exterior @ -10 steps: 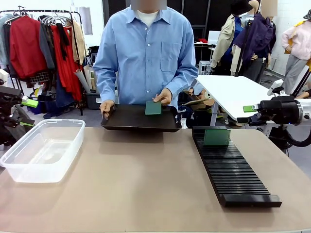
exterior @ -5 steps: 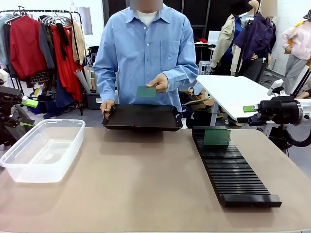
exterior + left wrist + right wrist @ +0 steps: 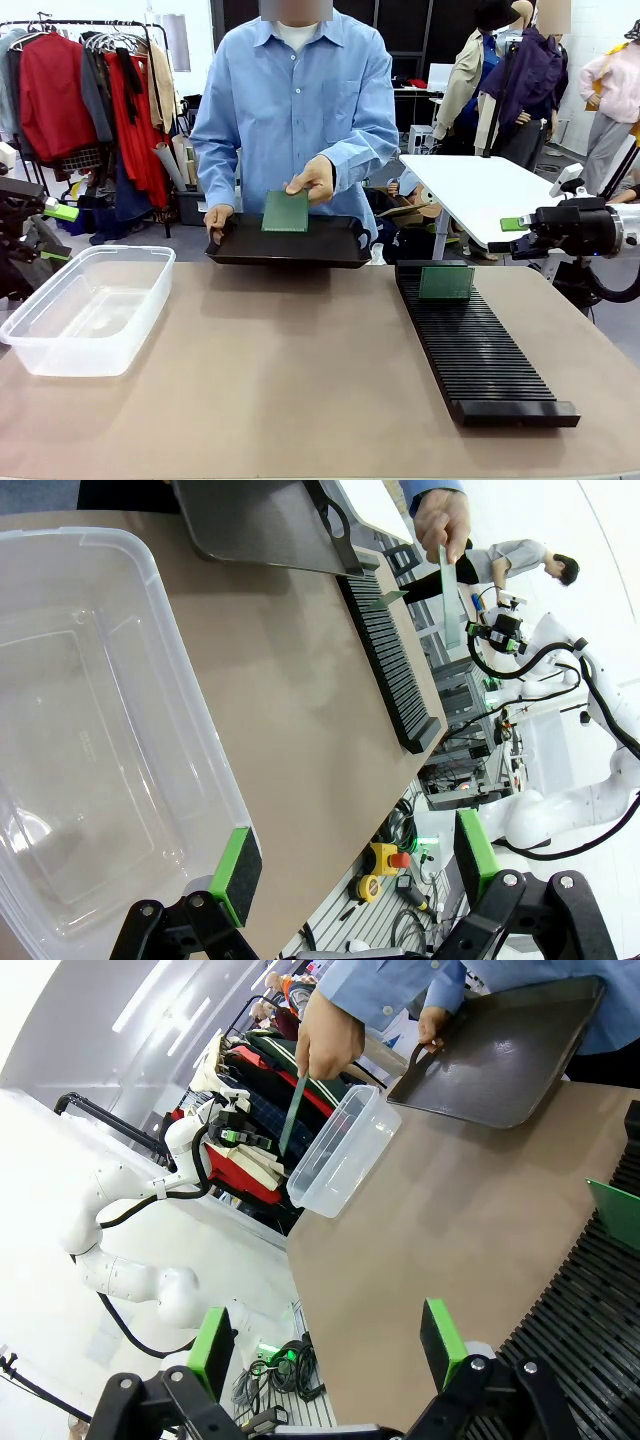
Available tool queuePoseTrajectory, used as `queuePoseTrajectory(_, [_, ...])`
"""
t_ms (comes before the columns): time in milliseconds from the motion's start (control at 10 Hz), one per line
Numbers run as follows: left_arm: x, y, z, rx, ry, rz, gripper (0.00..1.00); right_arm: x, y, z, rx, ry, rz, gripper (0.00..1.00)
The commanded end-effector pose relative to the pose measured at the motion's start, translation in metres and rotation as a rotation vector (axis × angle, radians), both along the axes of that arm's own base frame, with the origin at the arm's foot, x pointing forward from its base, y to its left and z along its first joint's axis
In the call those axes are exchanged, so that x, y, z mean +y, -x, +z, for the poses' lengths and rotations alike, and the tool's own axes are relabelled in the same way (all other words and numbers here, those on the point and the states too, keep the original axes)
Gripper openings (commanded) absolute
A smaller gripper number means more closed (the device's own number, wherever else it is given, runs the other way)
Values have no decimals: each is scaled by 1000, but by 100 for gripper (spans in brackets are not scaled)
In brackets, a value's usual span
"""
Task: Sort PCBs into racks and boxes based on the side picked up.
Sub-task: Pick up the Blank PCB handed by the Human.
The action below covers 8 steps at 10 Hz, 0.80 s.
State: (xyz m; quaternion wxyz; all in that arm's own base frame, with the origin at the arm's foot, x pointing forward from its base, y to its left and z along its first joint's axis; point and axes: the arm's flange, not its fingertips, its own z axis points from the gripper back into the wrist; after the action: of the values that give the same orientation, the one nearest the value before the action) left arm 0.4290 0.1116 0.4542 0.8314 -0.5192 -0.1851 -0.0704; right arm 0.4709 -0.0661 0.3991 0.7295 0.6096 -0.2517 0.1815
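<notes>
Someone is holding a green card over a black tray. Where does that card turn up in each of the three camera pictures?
Front view: the held PCB is upper middle, face-on, just over the black tray.
Left wrist view: held PCB top right, edge-on, a thin strip under the person's hand.
Right wrist view: held PCB top, left of middle, edge-on again.
Shared landmark: the black tray beside it.

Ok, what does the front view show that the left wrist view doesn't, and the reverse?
Front adds the person's hand gripping the tray at its end, and hung clothes. Left wrist adds a yellow button box below the table edge. Both share the tub, tray, rack with a standing PCB, and the held PCB in the person's other hand.
</notes>
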Motion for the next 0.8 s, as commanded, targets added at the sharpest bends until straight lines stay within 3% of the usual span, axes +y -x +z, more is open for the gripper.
queuePoseTrajectory(0, [-1,1,3,8,-1,7,100,-1,0,3,-6,2,0,100])
queuePoseTrajectory(200, [0,0,0,0,0,0,100,-1,0,3,-6,2,0,100])
queuePoseTrajectory(700, [-59,-29,-20,-74,74,-79,100,-1,0,3,-6,2,0,100])
